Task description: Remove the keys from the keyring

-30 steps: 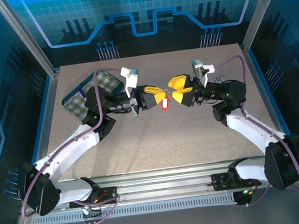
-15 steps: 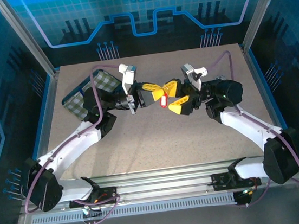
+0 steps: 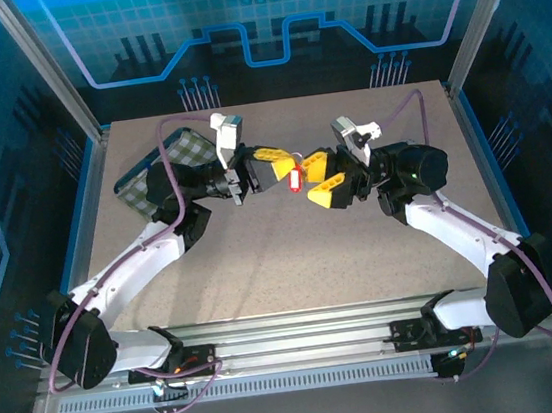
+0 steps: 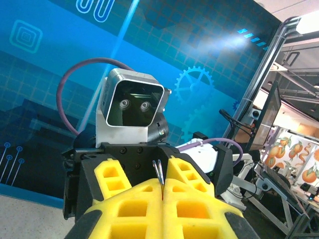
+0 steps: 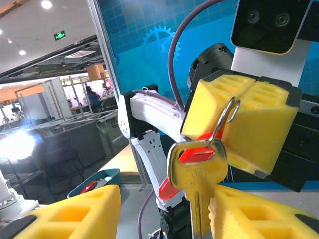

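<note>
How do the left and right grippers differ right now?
The left gripper is shut, pinching the keyring; the right gripper is open, gripping nothing. The left's fingers meet; the right's flank the hanging key. Both have yellow fingers.

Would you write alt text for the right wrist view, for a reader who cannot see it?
A key hangs from the keyring, whose thin metal ring is pinched between the shut yellow fingers of the left gripper, red tag behind the key's head. The right gripper holds its yellow fingers apart at the bottom, either side of the key's blade.
</note>
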Tool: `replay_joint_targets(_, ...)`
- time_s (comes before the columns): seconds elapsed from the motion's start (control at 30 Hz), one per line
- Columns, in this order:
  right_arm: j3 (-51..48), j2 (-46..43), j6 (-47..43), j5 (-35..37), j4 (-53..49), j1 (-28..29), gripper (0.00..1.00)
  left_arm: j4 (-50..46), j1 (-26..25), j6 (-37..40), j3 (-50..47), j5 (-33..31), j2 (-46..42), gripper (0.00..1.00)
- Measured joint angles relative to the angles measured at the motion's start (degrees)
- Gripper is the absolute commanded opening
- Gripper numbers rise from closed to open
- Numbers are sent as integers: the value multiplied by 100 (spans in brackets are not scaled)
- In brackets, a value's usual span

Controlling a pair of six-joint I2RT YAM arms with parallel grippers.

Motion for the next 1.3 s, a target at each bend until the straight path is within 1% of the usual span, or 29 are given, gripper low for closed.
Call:
replay_joint_targets(0.23,0,-17,83,31,4,0,43,173,4,-98,0,20,33,0)
replay_joint_targets(0.63,350,83,492,24,-2,127,32,780,11,-586,0,170,179,0)
replay_joint_targets(0.73,387,101,599,7,0,157,32,839,11,-643,0,201,181,0)
replay_joint_targets(0.77,387,101,621,9,0,157,36,859,11,-645,0,208,181,0)
replay_joint_targets(0.8,387,103,649,11,0,157,37,866,11,-645,0,210,186,0)
replay_joint_targets(0.93,387,144,756,87,4,157,33,905,11,-645,0,210,190,0)
replay_joint_targets(1.1,435,251,831,273,-2,179,36,907,11,-647,0,251,201,0)
replay_joint_targets(1.17,444,251,844,308,-2,203,33,944,22,-651,0,254,201,0)
replay_joint_targets(1.23,457,251,857,330,-4,223,33,999,26,-671,0,254,201,0)
replay_joint_targets(1.27,459,251,857,339,-2,232,34,1034,26,-695,0,254,201,0)
replay_joint_targets(1.3,459,251,861,348,-2,238,40,1060,26,-717,0,254,201,0)
